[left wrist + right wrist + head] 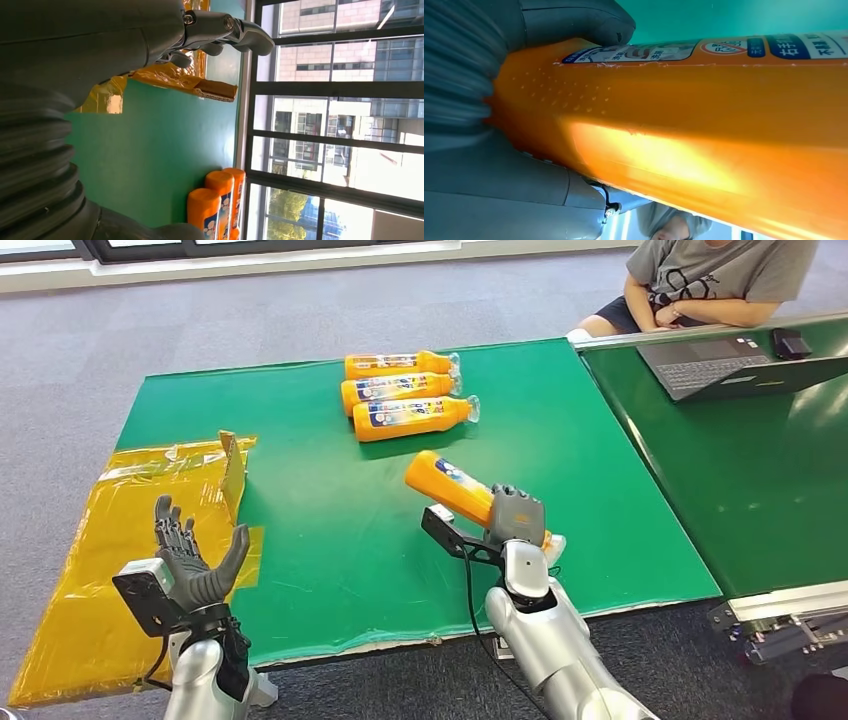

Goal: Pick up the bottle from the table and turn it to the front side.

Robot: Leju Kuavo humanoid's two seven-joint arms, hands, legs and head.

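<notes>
My right hand [516,515] grips an orange bottle [452,487] by its neck end, above the green table [320,540]. The bottle tilts, its flat base pointing up and to the far left, with a blue and white label on its side. In the right wrist view the orange bottle [704,115] runs across the picture with my right hand [499,145] wrapped around it. My left hand [190,558] is raised over the table's near left corner, fingers spread, holding nothing; the left wrist view catches its fingers [220,27].
Three more orange bottles [405,392] lie side by side at the far middle of the table, also seen as orange bottles [220,202]. Yellow plastic wrapping [130,530] with a cardboard flap covers the left end. A person [715,280] sits behind a laptop [720,362] at the far right.
</notes>
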